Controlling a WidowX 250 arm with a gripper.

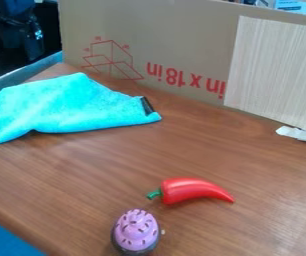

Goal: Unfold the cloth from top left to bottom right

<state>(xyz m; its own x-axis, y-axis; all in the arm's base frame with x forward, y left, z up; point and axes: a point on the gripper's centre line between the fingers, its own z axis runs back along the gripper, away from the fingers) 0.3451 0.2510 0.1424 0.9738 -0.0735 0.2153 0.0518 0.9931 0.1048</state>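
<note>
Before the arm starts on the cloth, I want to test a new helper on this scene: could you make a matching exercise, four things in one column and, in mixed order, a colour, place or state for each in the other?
Things
1. Cloth
2. Toy chili pepper
3. Toy cupcake
4. Cardboard panel

Descriptions
A. Purple top with dark specks, at the bottom of the view
B. Standing upright at the back, with red markings
C. Red, with green at one end
D. Turquoise, lying at the left

Right pairs: 1-D, 2-C, 3-A, 4-B

The blue cloth (pixel 69 107) is cut off at the view's left edge.
</note>
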